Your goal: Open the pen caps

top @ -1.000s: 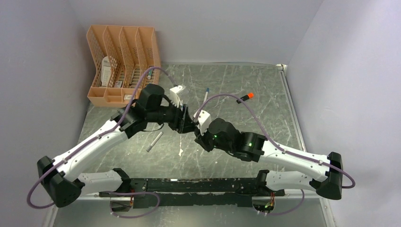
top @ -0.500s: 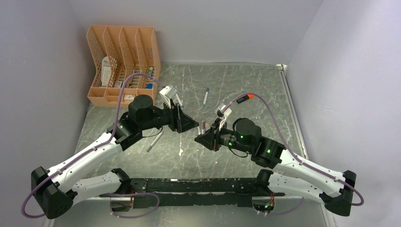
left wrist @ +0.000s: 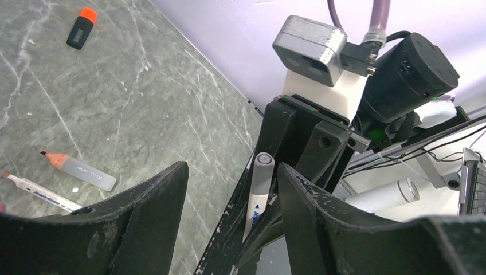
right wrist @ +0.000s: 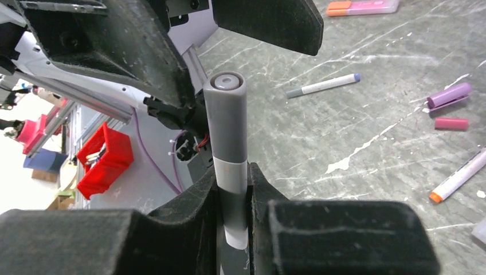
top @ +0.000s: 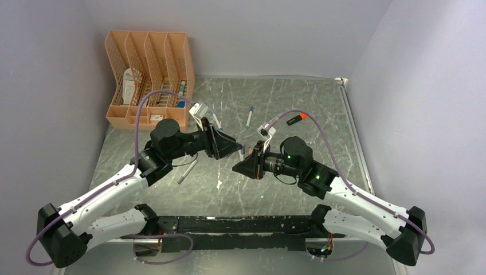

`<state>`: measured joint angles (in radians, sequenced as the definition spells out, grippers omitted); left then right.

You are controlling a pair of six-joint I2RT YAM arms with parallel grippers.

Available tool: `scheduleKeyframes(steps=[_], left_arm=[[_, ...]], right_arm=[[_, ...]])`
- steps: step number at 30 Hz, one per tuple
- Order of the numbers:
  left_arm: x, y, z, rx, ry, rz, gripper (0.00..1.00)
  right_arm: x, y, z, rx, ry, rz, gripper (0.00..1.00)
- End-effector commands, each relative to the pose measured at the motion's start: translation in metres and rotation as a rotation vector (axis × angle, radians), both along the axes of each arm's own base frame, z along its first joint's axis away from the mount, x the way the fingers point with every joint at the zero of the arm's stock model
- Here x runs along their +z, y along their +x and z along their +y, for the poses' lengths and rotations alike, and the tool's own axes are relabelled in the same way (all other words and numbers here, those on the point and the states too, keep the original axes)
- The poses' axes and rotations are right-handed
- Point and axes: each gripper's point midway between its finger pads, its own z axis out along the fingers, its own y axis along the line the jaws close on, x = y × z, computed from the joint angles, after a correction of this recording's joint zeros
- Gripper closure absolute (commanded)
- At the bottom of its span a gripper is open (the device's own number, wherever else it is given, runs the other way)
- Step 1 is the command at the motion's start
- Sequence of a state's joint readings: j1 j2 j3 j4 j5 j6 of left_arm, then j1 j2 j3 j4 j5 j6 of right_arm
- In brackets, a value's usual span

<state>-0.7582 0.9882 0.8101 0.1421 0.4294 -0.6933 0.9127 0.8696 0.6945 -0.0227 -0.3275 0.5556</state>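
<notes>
Right hand (top: 240,166) and left hand (top: 232,150) sit nose to nose above the counter (top: 298,97). From my left wrist, that hand stands spread, the grey cap (left wrist: 262,172) just off-centre ahead. From my right wrist, I pinch the pen (right wrist: 231,172) below its cap; I should centre first, then pull straight.

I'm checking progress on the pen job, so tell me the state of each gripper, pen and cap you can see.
Grey pen: capped, held upright.
Right gripper: shut on that pen.
Left gripper: open, empty.
Black marker: orange cap on, lying flat.
Orange-tipped pen: uncapped, lying flat.
Purple cap: off, lying loose.
Pink cap: off, lying loose.
</notes>
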Motion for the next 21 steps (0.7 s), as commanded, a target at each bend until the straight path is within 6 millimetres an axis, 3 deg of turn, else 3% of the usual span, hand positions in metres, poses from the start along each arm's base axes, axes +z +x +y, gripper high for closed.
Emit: scheduleKeyframes(steps=[1,15,21], left_arm=[[0.013,-0.003,0.0,-0.017,-0.052,-0.043,0.31],[0.0,0.001,-0.011,-0.053,-0.015,-0.034,0.4],[-0.003,0.003,-0.013,-0.056,-0.018,-0.031,0.58]], right_arm=[[0.004,-0.002,0.004,0.047,0.041,0.019,1.0],[0.005,0.0,0.011,0.097,0.06,0.042,1.0],[0.001,0.0,0.013,0.11,0.053,0.054,1.0]])
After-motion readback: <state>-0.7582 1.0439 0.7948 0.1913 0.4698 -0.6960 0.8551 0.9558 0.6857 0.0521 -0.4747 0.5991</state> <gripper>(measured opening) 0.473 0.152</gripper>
